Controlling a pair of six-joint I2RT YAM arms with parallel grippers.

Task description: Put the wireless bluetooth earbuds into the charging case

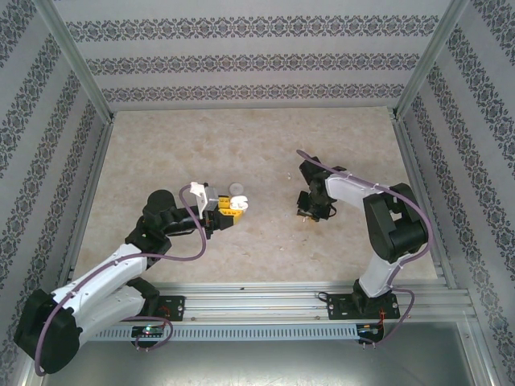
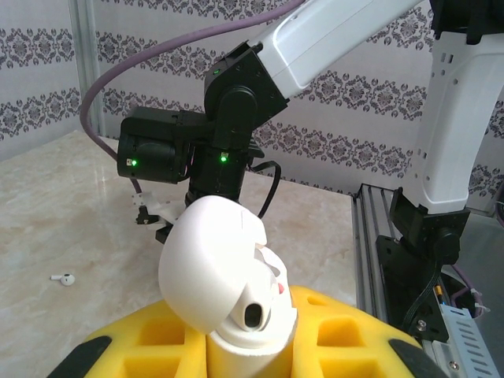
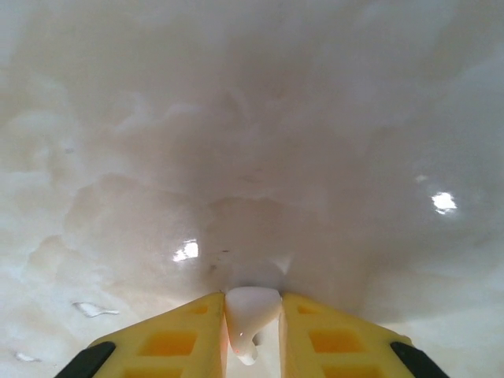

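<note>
Charging case (image 2: 224,287), lid open, clamped betw. left gripper (image 2: 252,346) fingers, earbud (image 3: 252,309) pinched by right gripper (image 3: 253,337) near table (image 3: 252,142), 2nd earbud (image 2: 63,277) laid at case's 2 o'clock.

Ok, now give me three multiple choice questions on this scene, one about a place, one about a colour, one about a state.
1. Where is the loose earbud in the left wrist view?
A. On the table, to the left of the charging case
B. Inside the case
C. On the metal rail

2. What colour are the gripper fingers?
A. Blue
B. Yellow
C. Red

3. What state is the right gripper in?
A. Wide open
B. Shut on the case
C. Shut on a small white earbud

Answers:
1 A: it lies alone on the pale tabletop.
2 B: both wrist views show yellow fingers.
3 C: the white piece is pinched between its fingers, while the left gripper holds the case.
</note>
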